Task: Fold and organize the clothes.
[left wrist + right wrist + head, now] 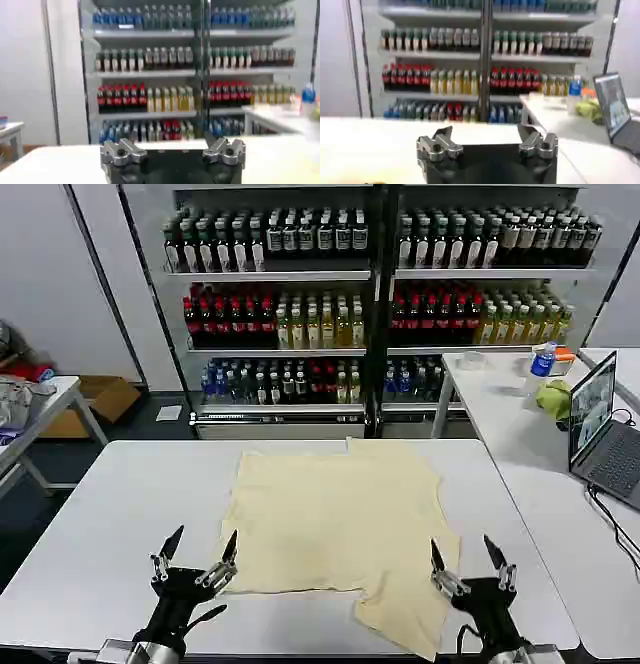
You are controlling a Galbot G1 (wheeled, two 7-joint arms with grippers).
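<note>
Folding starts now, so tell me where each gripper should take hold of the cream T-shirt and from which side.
The T-shirt lies flat on the white table, its near edge just ahead of both open grippers. Probably best: left gripper pinches the near-left corner, right gripper the near-right flap, both coming in low from the robot's side.

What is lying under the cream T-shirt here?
The T-shirt lies spread flat on the white table, which shows all around it. Whatever the fabric covers is hidden. Both grippers, left and right, hover open near its front edge.

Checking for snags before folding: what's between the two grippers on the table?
In the head view, the T-shirt's near hem lies between the open left gripper and open right gripper, on the white table.
</note>
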